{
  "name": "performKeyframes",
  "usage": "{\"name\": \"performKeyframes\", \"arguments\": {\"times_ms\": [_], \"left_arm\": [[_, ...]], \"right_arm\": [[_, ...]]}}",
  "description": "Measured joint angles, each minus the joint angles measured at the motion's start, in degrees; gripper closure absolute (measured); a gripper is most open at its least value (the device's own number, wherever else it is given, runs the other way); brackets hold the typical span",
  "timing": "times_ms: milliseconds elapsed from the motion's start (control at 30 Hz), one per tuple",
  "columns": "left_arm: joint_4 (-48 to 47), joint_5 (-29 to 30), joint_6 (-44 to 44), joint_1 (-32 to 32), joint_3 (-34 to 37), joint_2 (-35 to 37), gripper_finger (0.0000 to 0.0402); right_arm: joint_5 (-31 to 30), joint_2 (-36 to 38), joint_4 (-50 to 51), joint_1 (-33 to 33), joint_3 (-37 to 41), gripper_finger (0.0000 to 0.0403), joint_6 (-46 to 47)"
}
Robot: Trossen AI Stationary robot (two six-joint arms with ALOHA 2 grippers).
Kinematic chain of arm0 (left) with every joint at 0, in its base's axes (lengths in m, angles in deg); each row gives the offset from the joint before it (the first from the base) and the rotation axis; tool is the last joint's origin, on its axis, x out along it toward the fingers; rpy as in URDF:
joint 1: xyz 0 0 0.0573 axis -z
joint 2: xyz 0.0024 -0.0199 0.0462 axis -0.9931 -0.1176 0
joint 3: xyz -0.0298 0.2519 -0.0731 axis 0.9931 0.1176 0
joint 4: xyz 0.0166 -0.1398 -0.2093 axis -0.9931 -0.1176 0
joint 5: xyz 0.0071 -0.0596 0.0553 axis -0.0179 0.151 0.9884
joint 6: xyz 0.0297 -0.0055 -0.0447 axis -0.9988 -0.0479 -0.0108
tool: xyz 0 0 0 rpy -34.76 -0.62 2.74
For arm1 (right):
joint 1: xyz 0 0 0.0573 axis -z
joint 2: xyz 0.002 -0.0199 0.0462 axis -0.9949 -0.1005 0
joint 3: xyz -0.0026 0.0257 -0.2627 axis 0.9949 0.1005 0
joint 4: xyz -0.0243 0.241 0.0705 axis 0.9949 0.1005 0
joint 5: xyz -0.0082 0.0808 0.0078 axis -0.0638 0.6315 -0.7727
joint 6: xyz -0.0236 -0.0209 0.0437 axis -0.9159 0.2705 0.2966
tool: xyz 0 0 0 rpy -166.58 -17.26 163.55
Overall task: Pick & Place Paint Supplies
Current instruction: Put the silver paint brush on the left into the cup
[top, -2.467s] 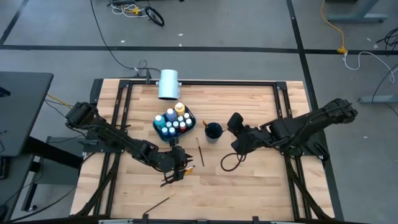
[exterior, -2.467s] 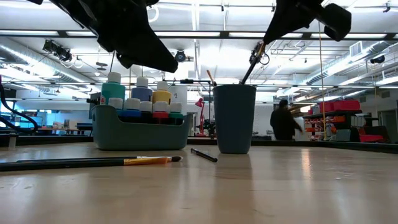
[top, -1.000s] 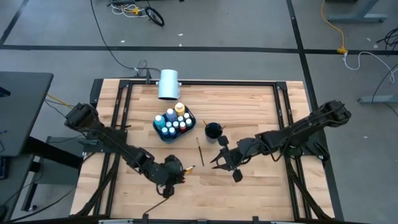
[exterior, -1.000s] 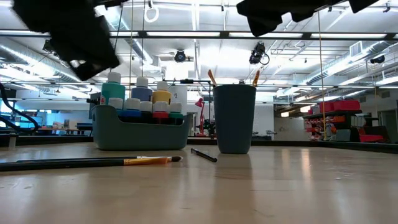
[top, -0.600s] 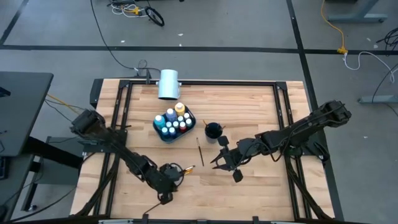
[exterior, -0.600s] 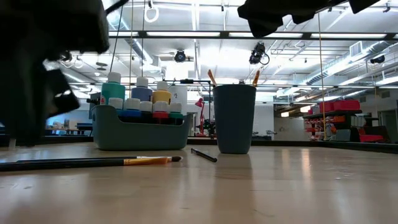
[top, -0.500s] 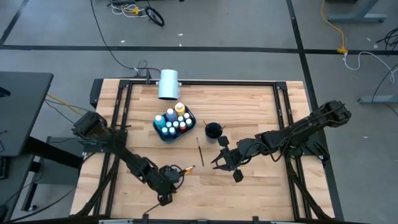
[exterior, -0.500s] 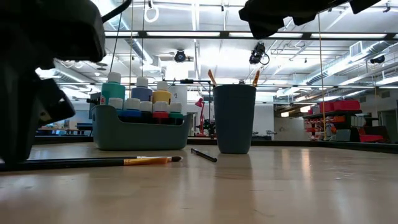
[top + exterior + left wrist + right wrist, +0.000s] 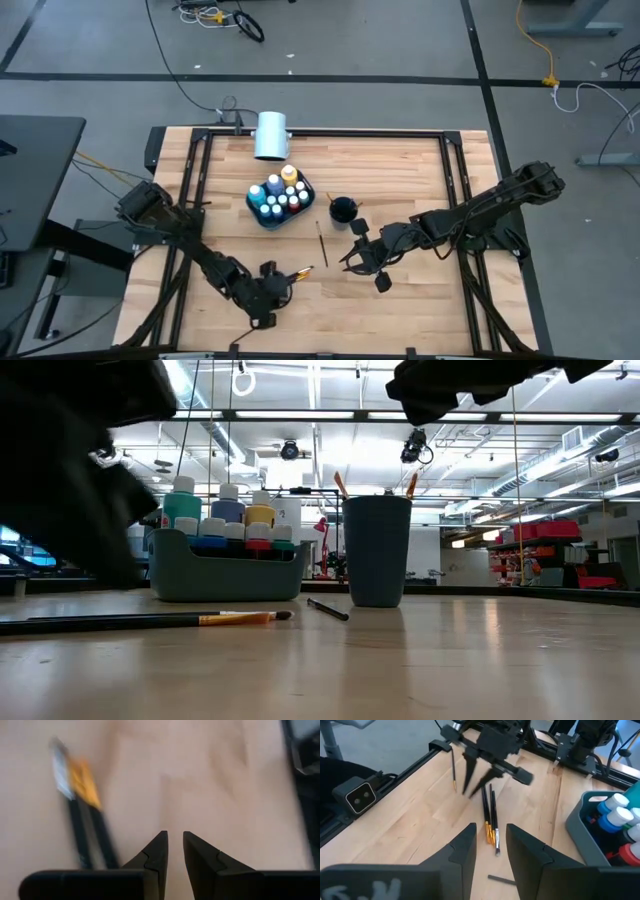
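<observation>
A teal caddy [image 9: 280, 197] [image 9: 228, 575] holds several small paint bottles. The dark cup [image 9: 343, 210] [image 9: 377, 550] has two brush handles [image 9: 340, 483] sticking out. Two orange-ferruled brushes [image 9: 85, 820] [image 9: 490, 817] lie side by side on the table. A third brush [image 9: 453, 770] lies nearer the table's near edge, and a short dark one [image 9: 321, 243] in front of the cup. My left gripper [image 9: 268, 292] [image 9: 175, 845] hovers low beside the pair, fingers a narrow gap apart, empty. My right gripper [image 9: 352, 262] [image 9: 490, 832] is open and empty, right of the pair.
A large white cylinder [image 9: 271, 135] lies at the table's far edge. A black frame [image 9: 320, 132] runs around the wooden top. Bare wood spreads between the two grippers and toward the near edge. The left arm [image 9: 70, 490] blocks the left of the low view.
My left gripper has moved toward the table's near edge and come down low beside the lying brushes. Earlier still, my right gripper stood over the cup with a brush; it then drew back toward the near edge, and that brush now stands in the cup. It has since kept still.
</observation>
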Motion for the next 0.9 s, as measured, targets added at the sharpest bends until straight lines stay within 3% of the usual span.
{"name": "performKeyframes", "arguments": {"times_ms": [200, 367, 633, 900], "left_arm": [[0.07, 12.97, -7.31, -3.34, 0.00, 0.07, 0.0336], [1.22, 17.99, -8.49, -8.05, 0.00, 0.07, 0.0336], [8.68, 6.70, -10.20, -15.42, 0.04, 0.07, 0.0336], [10.98, 3.26, -12.74, -16.51, 0.04, 0.07, 0.0336]], "right_arm": [[-0.04, 0.00, -0.40, 0.00, 0.00, 0.0294, -0.01], [-0.04, 0.00, -0.40, 0.00, 0.00, 0.0294, -0.03], [-0.04, 0.00, -0.40, 0.00, 0.00, 0.0294, -1.44], [-0.04, 0.02, -0.40, 0.00, 0.00, 0.0294, -1.38]]}}
